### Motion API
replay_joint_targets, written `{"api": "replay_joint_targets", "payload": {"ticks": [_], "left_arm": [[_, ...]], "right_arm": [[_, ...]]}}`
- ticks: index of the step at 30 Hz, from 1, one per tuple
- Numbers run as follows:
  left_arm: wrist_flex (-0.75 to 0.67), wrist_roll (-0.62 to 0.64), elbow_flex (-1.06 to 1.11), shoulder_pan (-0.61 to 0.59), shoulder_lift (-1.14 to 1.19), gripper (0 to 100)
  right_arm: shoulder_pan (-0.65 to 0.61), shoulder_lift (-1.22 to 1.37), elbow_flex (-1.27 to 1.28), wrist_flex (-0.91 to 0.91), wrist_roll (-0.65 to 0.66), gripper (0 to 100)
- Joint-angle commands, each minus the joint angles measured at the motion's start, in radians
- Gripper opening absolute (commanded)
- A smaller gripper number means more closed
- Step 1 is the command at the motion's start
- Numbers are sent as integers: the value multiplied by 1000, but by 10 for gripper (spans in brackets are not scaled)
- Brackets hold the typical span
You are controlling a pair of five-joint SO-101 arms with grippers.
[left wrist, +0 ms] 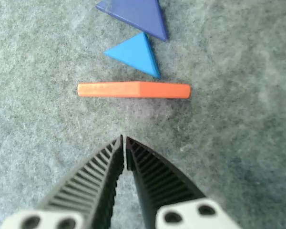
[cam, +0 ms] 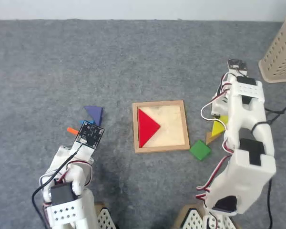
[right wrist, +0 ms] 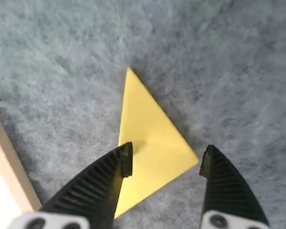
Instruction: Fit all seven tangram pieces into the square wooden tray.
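Red triangle (cam: 147,126) is lying inside the tray (cam: 159,102) — the right gripper (right wrist: 168,153) is hanging spread over the yellow triangle (right wrist: 148,124), the left gripper (left wrist: 124,143) sitting closed near the orange piece (left wrist: 133,89).

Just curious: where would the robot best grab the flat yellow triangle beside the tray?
Probably from straight above, pinching two side edges near the middle. The yellow triangle lies flat on the carpet, so only its edges offer purchase; the open right gripper hangs over it.
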Motion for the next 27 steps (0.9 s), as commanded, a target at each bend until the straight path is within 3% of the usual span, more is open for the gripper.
{"api": "replay_joint_targets", "payload": {"ticks": [1, 5, 9, 20, 27], "left_arm": [[12, -14, -13, 0, -23, 14], [12, -14, -13, 0, -23, 14], [12, -14, -13, 0, -23, 14], [12, -14, -13, 0, -23, 14], [12, -14, -13, 0, -23, 14]], "right_arm": [[33, -196, 72, -65, 12, 243], [33, -349, 244, -142, 21, 244], [-10, -328, 307, -148, 40, 245], [-19, 33, 43, 4, 40, 246], [-18, 128, -49, 42, 41, 244]]}}
